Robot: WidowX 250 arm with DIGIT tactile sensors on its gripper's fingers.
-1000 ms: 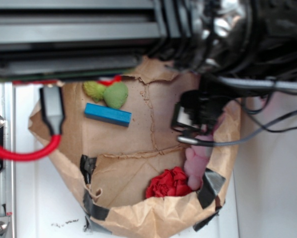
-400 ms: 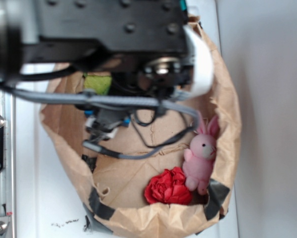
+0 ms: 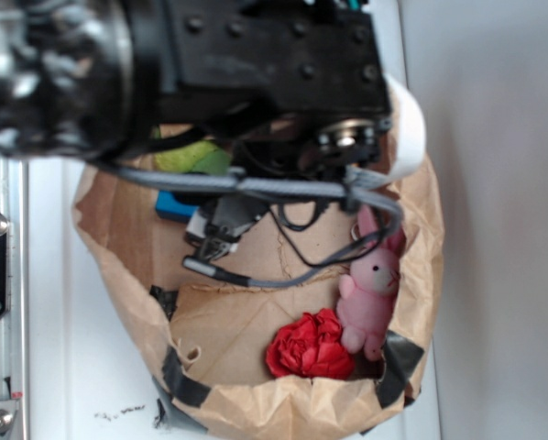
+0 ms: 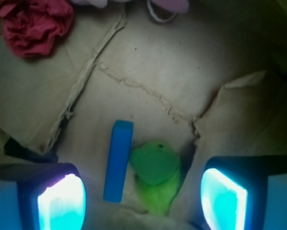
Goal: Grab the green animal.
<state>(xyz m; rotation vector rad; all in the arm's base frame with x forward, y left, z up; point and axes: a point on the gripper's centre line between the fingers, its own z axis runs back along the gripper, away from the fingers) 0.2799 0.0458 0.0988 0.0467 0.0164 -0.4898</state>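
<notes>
Paper bag (image 4: 148,67): brown, crumpled, it carries all the things on its flat bottom.
Gripper (image 4: 143,199): fingers wide apart, holding nothing, above the green animal.
Blue block (image 4: 117,166): stiff, just beside the animal; best left out of the grasp.
Green animal (image 4: 155,175): near the bag's wall, probably soft, light, not fragile; squeeze its middle.

Pincer (image 4: 142,196) spread wide — green animal (image 4: 155,175) btwn pads, touching blue block (image 4: 118,159).
</notes>
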